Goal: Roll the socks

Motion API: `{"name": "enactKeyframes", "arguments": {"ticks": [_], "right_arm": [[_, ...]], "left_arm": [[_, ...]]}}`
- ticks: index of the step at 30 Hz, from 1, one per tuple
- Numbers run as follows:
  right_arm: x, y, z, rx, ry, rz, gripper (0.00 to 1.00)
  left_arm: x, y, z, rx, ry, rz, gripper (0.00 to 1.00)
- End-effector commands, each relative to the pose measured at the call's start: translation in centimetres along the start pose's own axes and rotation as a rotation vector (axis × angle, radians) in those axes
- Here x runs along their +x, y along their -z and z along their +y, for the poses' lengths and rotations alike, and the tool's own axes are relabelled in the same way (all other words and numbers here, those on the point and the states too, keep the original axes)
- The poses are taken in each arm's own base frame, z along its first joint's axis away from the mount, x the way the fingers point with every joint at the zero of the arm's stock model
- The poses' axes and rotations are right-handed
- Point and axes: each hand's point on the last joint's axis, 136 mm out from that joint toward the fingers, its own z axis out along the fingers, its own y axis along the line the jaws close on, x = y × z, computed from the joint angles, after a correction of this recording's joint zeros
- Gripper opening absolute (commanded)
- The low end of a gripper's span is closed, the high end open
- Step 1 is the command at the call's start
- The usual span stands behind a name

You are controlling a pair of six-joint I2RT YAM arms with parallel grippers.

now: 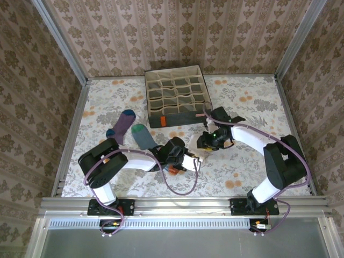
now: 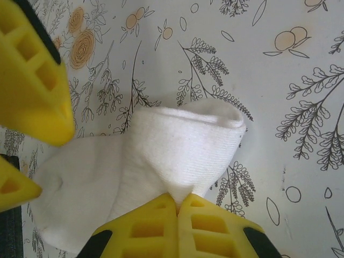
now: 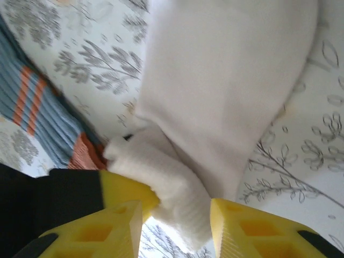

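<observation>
White sock (image 2: 177,145), lower edge behind left fingers (image 2: 156,231)

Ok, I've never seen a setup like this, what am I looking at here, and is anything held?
Two robot arms are bolted at the near edge of a table. One looks down from above; the others come from wrist cameras, so the yellow prongs at the bottom are each arm's own fingers. On the table lie a purple sock, a grey-blue sock and a grey compartment box. The left gripper is pinched shut on a white sock; the right gripper has its fingers apart above it.
</observation>
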Motion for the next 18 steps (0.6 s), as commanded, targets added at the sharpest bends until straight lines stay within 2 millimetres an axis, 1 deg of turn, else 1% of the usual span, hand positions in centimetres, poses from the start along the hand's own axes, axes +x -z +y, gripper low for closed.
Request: {"name": "enactKeyframes", "arguments": {"ticks": [1, 3, 6, 8, 12, 13, 15, 18], "right_arm": [[-0.2, -2.2, -0.4, 0.034, 0.014, 0.045, 0.3], [-0.3, -3.4, -0.6, 0.055, 0.018, 0.064, 0.27], [-0.7, -4.8, -2.3, 0.131, -0.01, 0.078, 0.23], [-0.7, -5.2, -3.5, 0.179, -0.03, 0.074, 0.22], [0.0, -5.2, -5.0, 0.226, -0.066, 0.073, 0.22], [-0.5, -5.2, -4.9, 0.218, -0.064, 0.047, 0.22], [-0.4, -5.2, -4.7, 0.197, -0.065, 0.028, 0.22], [-0.4, -5.2, -3.8, 0.133, -0.051, -0.003, 0.26]], "left_arm": [[4.4, 0.2, -4.7, 0.144, 0.091, 0.143, 0.0], [4.1, 0.3, -4.8, 0.146, 0.107, 0.132, 0.0], [3.8, 0.6, -4.7, 0.157, 0.142, 0.132, 0.0], [3.7, 0.9, -4.7, 0.184, 0.189, 0.149, 0.0], [3.2, 1.6, -5.1, 0.291, 0.316, 0.15, 0.0], [3.1, 1.8, -5.1, 0.319, 0.357, 0.147, 0.0], [2.8, 1.9, -4.9, 0.36, 0.424, 0.137, 0.0], [2.4, 1.9, -4.2, 0.399, 0.508, 0.121, 0.0]]}}
